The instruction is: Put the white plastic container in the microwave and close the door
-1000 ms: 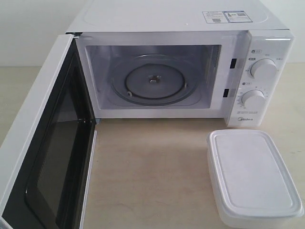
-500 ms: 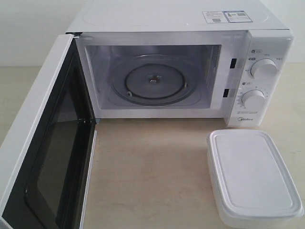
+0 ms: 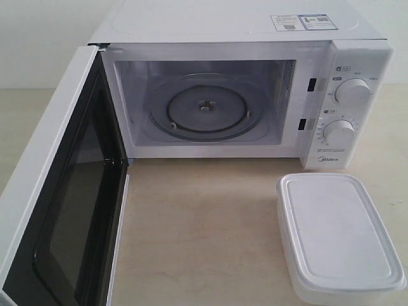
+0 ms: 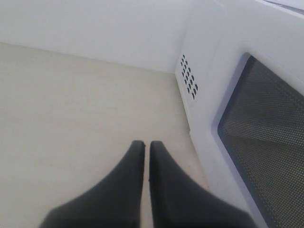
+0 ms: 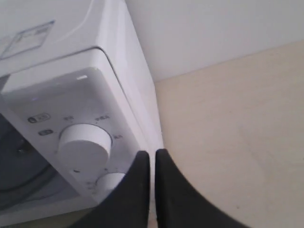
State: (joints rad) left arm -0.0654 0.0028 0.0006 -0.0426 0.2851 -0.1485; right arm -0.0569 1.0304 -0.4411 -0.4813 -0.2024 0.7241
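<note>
The white microwave (image 3: pixel 242 29) stands at the back of the tabletop with its cavity bare and the glass turntable (image 3: pixel 204 109) showing. Its door (image 3: pixel 64 191) hangs wide open on the left, dark window facing inward. The white plastic container (image 3: pixel 338 236), lid on, lies on the table in front of the knob panel at the lower right. Neither gripper appears in the exterior view. My left gripper (image 4: pixel 143 144) is shut and empty above the table beside the outer face of the door (image 4: pixel 261 137). My right gripper (image 5: pixel 152 153) is shut and empty near the knobs (image 5: pixel 84 145).
Two round knobs (image 3: pixel 352 91) sit on the microwave's right panel. Bare beige tabletop (image 3: pixel 204 229) stretches between the open door and the container. A white wall runs behind the microwave (image 4: pixel 95 23).
</note>
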